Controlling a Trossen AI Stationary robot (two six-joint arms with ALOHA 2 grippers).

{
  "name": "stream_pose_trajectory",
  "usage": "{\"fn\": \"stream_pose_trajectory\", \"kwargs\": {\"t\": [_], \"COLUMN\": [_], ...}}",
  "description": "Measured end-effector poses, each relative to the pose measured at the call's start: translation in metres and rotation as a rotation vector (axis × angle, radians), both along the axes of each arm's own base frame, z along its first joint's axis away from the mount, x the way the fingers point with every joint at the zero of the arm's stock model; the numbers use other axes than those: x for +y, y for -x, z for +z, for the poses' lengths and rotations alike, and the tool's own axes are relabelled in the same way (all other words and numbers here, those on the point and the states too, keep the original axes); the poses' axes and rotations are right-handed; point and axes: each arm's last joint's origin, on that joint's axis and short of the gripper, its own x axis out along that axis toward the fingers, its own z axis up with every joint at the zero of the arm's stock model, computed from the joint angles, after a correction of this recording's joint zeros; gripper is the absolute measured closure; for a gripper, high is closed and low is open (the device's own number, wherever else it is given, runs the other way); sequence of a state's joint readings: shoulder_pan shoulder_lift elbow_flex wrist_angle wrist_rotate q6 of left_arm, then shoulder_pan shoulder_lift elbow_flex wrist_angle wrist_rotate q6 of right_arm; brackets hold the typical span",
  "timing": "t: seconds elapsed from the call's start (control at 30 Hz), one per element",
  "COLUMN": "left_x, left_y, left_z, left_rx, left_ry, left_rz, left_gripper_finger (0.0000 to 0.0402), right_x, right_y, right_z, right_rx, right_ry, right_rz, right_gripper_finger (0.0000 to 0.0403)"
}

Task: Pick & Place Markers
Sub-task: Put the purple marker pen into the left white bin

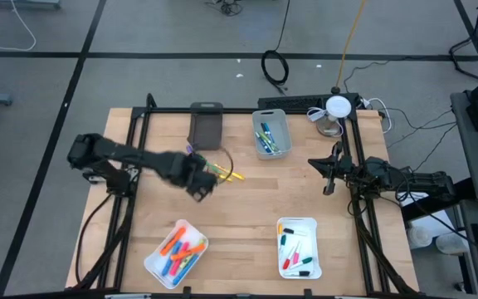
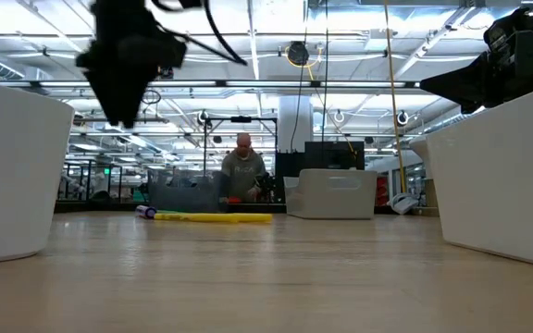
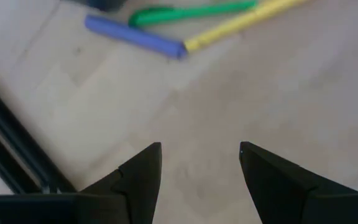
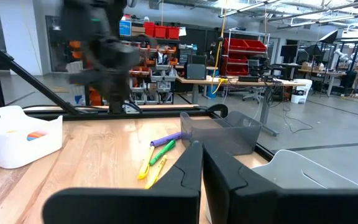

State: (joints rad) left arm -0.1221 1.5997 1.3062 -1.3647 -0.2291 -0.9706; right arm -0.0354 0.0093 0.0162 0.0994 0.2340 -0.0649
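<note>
Left gripper (image 3: pixel 199 163) hanging over bare wood with fingers spread and nothing between them, just short of the loose markers (image 3: pixel 185 25) — purple, green and yellow, lying together on the table (image 1: pixel 247 199) beside the dark grey bin (image 1: pixel 206 126). Right gripper (image 4: pixel 202 163) clamped shut on nothing, parked at the right edge. More markers (image 1: pixel 179 251) resting in the front white trays (image 1: pixel 154 267) and the light bin (image 1: pixel 282 124).

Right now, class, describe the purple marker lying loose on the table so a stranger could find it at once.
Start at the dark grey bin at the far edge of the wooden table. Just in front of it lie three loose markers, beside the left hand, which is open. The purple marker is the chunky one; its neighbours are green and yellow.
</note>
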Motion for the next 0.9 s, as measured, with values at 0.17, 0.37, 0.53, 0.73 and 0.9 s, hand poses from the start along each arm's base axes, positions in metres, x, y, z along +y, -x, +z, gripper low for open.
{"fn": "stream_pose_trajectory", "kwargs": {"t": [0.17,0.37,0.53,0.73,0.9], "left_x": [0.054,0.099,0.114,0.112,0.111], "left_y": [-0.006,-0.001,0.013,0.015,0.017], "left_z": [-0.022,-0.069,-0.084,-0.088,-0.092], "left_rx": [-0.05,-0.209,-0.204,-0.209,-0.211], "left_ry": [0.056,0.151,0.077,0.042,-0.034], "left_rz": [0.025,0.143,0.401,0.467,0.53], "left_gripper_finger": [0.0179,0.0179,0.0179,0.0179,0.0179], "right_x": [0.0,0.0,0.0,0.0,0.0], "right_y": [0.0,0.0,0.0,0.0,0.0], "right_z": [0.0,0.0,0.0,0.0,0.0], "right_rx": [0.0,0.0,0.0,0.0,0.0], "right_ry": [0.0,0.0,0.0,0.0,0.0], "right_rz": [0.0,0.0,0.0,0.0,0.0], "right_gripper_finger": [0.0403,0.0403,0.0403,0.0403,0.0403]}}
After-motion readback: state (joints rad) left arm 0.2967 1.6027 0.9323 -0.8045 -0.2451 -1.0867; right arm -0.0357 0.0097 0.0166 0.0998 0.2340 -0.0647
